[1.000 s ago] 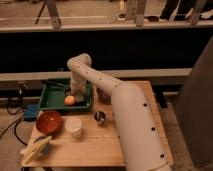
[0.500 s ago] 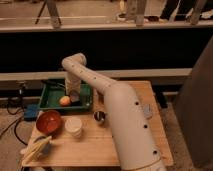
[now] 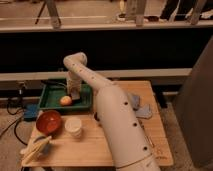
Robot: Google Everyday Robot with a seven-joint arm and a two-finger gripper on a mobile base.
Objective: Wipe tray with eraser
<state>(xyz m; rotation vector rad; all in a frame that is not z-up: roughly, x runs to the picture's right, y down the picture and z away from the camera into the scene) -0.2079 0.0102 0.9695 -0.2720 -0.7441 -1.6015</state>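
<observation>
Claw (image 3: pixel 75 94) shifted right — inside dark-green tray (image 3: pixel 50 98), beside orange ball (image 3: pixel 65 100).

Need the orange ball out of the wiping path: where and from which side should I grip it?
Grip the orange ball across its middle, from above: it is round and the raised rim of the tray likely hinders side approaches. The gripper is low over the tray, beside it.

Table (image 3: pixel 100 145): pale wood, matt. Tray (image 3: pixel 50 98): dark-green plastic, smooth. Arm shell (image 3: pixel 120 125): white, smooth, slight sheen. End effector (image 3: pixel 75 94), down inside the tray beside the orange ball (image 3: pixel 65 100): greyish, matt. Bowl (image 3: pixel 48 121): glossy red-orange.
</observation>
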